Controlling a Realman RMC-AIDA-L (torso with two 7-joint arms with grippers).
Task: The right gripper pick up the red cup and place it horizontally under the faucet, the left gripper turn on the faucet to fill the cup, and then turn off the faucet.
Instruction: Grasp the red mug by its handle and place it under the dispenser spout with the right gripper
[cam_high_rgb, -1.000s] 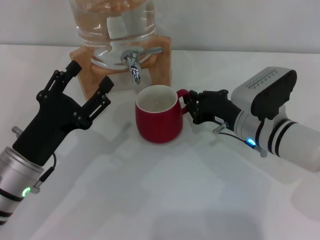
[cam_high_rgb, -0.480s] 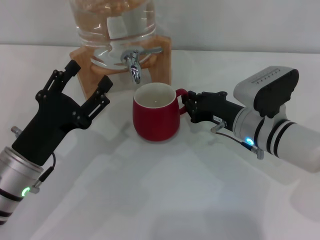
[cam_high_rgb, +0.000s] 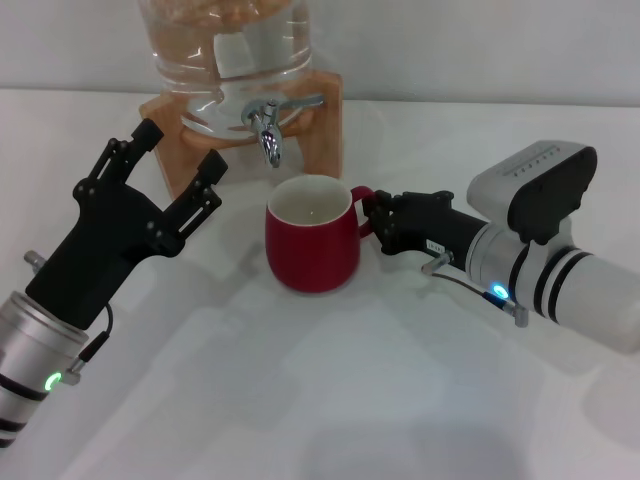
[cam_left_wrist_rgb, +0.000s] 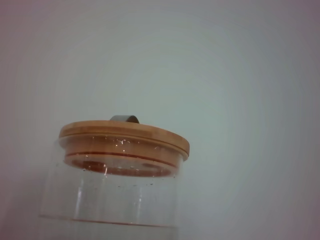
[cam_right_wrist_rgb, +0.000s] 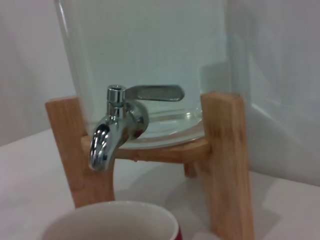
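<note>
Red cup (cam_high_rgb: 312, 247): glossy red outside, white inside, upright on the table, in front of the faucet (cam_high_rgb: 266, 128) and just short of lying under its spout; in my right wrist view only its rim (cam_right_wrist_rgb: 112, 221) shows, low beneath the spout.

My right claw (cam_high_rgb: 381, 220): pinched on the cup's small loop handle, reaching in from the right side.

Change: over the last second the cup has slid a little leftward, then drifted slightly toward me, while my right arm has sunk a touch. I read this as fine positioning, not a lift.

Meaning for the task: the cup is held but not yet settled under the spout; as I judge it, the spout's line falls at or near the left rim, so a small push to the left seems needed before any water runs.

My left claw (cam_high_rgb: 172, 176): spread wide, hanging left of the cup beside the wooden stand (cam_high_rgb: 323, 130), touching nothing; it has not moved.

Faucet lever (cam_right_wrist_rgb: 152, 92): lying sideways, and I see no water falling, so I judge it off.

Jar (cam_left_wrist_rgb: 117, 185): clear glass with a wooden lid (cam_left_wrist_rgb: 124, 135), resting in the stand.

Surface: plain white table (cam_high_rgb: 330, 400), smooth, soft shadows under both arms.

Room: a pale blank wall behind the jar.
</note>
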